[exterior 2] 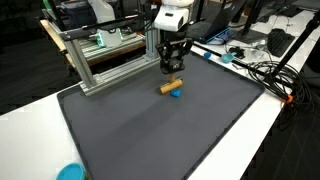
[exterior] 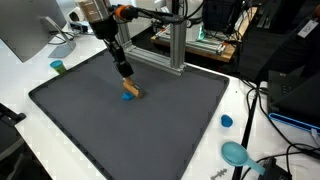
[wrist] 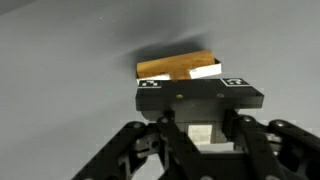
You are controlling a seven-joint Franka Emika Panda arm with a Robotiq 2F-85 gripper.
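Note:
A small wooden block [exterior: 133, 90] is held up off the dark mat [exterior: 90, 120], above a small blue piece [exterior: 127, 98]; both exterior views show it, block [exterior 2: 172, 84] over blue piece [exterior 2: 176, 94]. My gripper [exterior: 126, 72] points straight down, holding the block [wrist: 175, 66]. In the wrist view the block's tan top shows beyond the gripper's body. A pale patch shows between the fingers, where my gripper [wrist: 205, 135] is shut on the block. White strips show on either side of the wood.
A metal frame [exterior: 175, 45] stands at the back edge of the mat. A blue cap [exterior: 227, 121] and a teal round object [exterior: 235, 153] lie on the white table [exterior: 250, 110] beside the mat, and a small teal cup [exterior: 58, 67] near a monitor. Cables [exterior 2: 265, 70] run along one side.

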